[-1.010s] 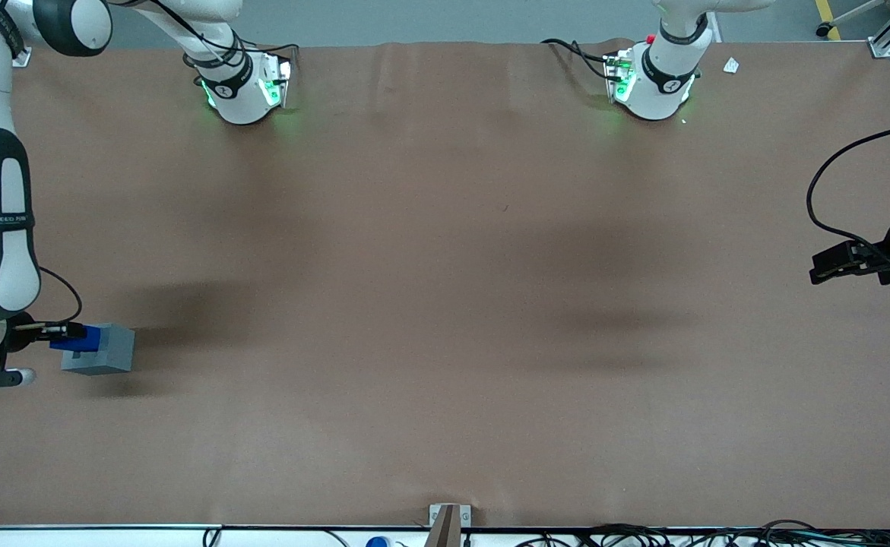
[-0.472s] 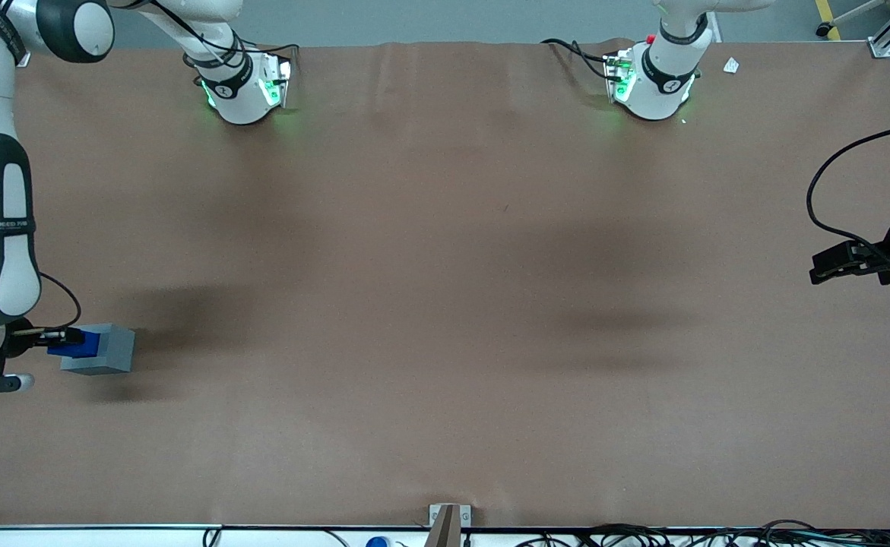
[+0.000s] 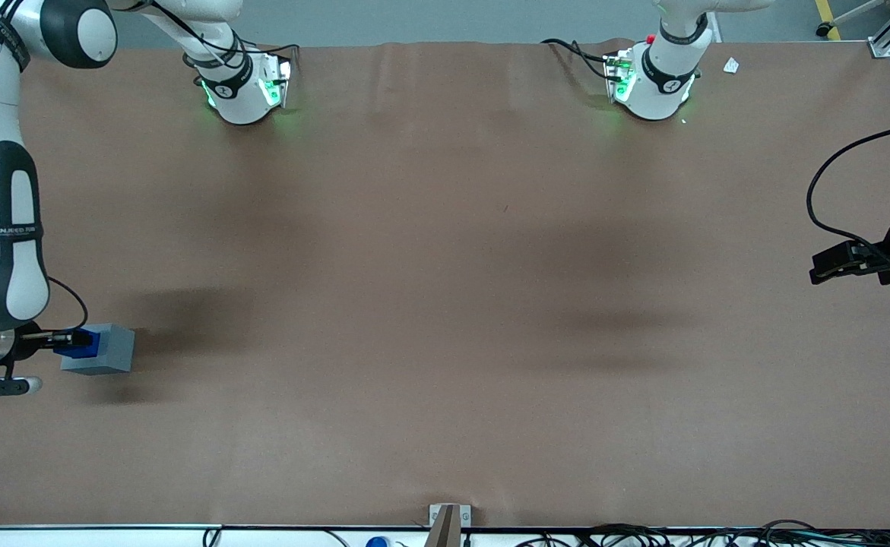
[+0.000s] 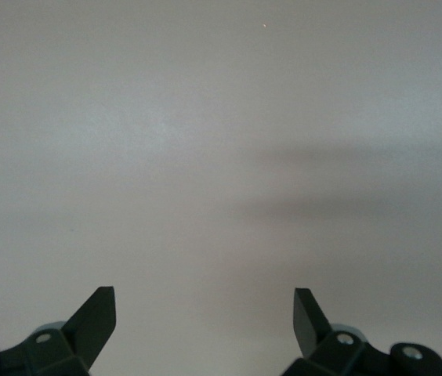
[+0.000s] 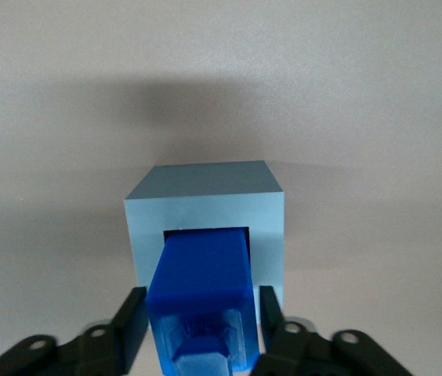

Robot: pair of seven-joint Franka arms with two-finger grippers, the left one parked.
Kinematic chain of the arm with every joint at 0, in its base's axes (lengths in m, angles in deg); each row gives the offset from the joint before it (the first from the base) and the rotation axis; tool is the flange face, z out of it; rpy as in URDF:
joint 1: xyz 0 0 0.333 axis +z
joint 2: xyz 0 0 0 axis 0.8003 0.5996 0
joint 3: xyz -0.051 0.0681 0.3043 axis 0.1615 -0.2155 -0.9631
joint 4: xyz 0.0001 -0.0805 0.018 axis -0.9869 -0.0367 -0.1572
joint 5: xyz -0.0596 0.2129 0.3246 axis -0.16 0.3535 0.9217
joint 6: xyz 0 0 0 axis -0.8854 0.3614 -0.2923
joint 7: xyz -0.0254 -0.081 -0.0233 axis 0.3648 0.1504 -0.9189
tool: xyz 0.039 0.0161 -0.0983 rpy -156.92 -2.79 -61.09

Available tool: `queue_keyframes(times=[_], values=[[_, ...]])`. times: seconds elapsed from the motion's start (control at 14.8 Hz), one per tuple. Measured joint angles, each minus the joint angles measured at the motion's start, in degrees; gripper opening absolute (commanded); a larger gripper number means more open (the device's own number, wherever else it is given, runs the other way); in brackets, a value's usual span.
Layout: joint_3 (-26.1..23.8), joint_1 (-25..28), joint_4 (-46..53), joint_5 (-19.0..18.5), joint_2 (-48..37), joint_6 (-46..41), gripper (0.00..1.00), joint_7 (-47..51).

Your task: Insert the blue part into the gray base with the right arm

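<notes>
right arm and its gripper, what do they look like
The right arm is white and jointed, with black bands and a black panel carrying grey lettering. A thin black cable loops by its wrist. Its gripper, at the gray base, is black, with two flat angular fingers and round screw holes on its body.

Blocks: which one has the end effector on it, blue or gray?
The blue part; the right arm's end effector is shut on it, its tip entering the recess of the gray base, which stands ungripped on the table.

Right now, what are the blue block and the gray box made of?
The blue part, held by the gripper and partly inside the gray base, looks like smooth, slightly shiny plastic with molded edges. The gray base looks matte, probably plastic too: flat, dull faces, no shine.
</notes>
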Motion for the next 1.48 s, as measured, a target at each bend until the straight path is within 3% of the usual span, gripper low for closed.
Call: queue_keyframes(times=[0.27,0.81,1.48], values=[[-0.13,1.01,2.99,0.01,-3.81,-6.50,1.00,0.13],[-2.40,4.78,3.21,0.07,-25.73,-23.12,1.00,5.10],[-2.61,8.57,-10.49,0.07,-44.42,-25.12,1.00,8.44]])
